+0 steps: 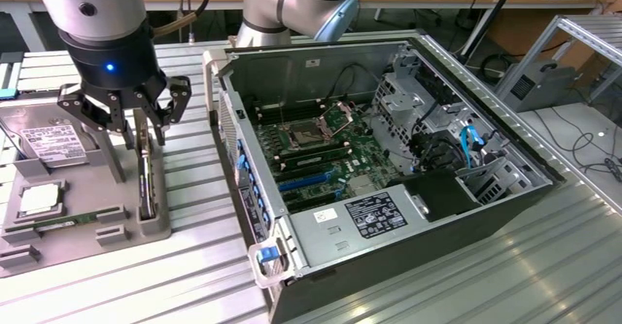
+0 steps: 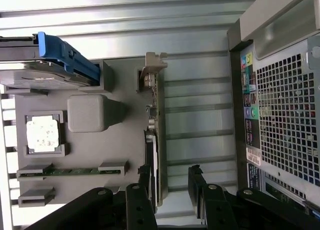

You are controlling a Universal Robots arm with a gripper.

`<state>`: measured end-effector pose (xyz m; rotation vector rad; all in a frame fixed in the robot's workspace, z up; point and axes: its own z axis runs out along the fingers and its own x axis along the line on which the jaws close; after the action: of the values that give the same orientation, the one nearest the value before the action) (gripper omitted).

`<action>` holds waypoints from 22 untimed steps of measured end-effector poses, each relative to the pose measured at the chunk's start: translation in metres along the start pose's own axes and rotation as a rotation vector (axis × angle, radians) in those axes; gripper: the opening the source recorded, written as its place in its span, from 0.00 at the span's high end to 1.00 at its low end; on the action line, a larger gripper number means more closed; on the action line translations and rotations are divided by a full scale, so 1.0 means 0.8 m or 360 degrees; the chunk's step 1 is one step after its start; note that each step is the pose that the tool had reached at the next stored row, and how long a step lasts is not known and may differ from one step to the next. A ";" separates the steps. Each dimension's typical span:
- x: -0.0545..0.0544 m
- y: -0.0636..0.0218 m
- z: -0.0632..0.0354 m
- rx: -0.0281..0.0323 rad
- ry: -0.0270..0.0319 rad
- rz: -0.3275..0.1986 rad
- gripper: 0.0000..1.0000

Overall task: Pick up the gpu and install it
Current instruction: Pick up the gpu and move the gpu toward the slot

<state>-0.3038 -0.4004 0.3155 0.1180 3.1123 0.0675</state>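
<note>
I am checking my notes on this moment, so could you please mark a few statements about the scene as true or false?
1. The gpu stands on edge in the grey tray. True.
2. The gripper is shut on the gpu. False: its jaws are open, one on either side of the card.
3. The computer case is open, with the motherboard showing. True.
4. The hard drive lies inside the case. False: it sits on the tray.
</note>
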 end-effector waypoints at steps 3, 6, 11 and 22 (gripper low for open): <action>0.000 0.000 0.001 -0.00001 -0.00001 0.0000 0.56; 0.000 0.000 0.002 -0.00001 -0.00001 0.0000 0.56; 0.000 0.000 0.005 -0.00001 -0.00001 0.0000 0.56; 0.001 -0.001 0.010 -0.00001 -0.00001 0.0000 0.56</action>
<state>-0.3044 -0.4005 0.3071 0.1180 3.1122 0.0676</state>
